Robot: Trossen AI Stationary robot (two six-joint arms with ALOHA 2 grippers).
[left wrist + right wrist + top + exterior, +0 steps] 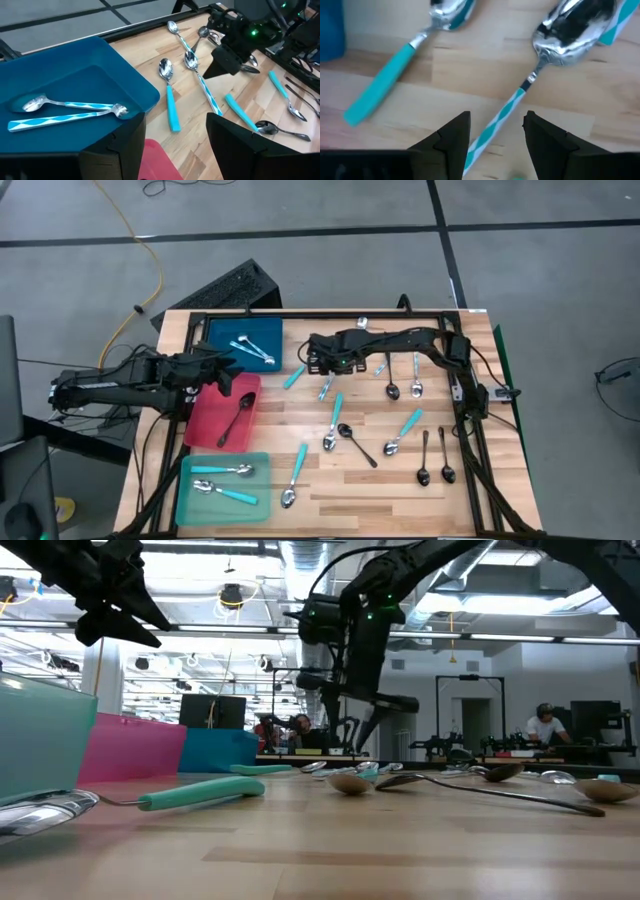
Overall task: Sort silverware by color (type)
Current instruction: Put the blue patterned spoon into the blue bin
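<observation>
We see the right gripper (322,366) above the far middle of the table (400,490), its fingers (454,134) apart and holding nothing. Just under it, between the two fingers, lies the striped handle of a spoon (540,70) with a white and turquoise pattern; the shiny bowl of this spoon is ahead of the fingertips. Beside it, on the side of the blue tray (215,360), lies a turquoise spoon (395,70), flat on the wood and apart from the first one. The gripper looks a little above the table in the low view, and we cannot tell if a fingertip touches the handle. The left gripper (232,367) hangs over the border between the blue tray and the red tray (205,430), its fingers (240,145) apart and empty. Under and ahead of it, the blue tray holds two patterned spoons (70,111). The red tray holds one black spoon (237,420). The teal tray (185,500), at the near edge, holds two turquoise spoons (225,483). The other spoons are scattered on the table around the right gripper, and two black ones (435,460) are well apart from it.
</observation>
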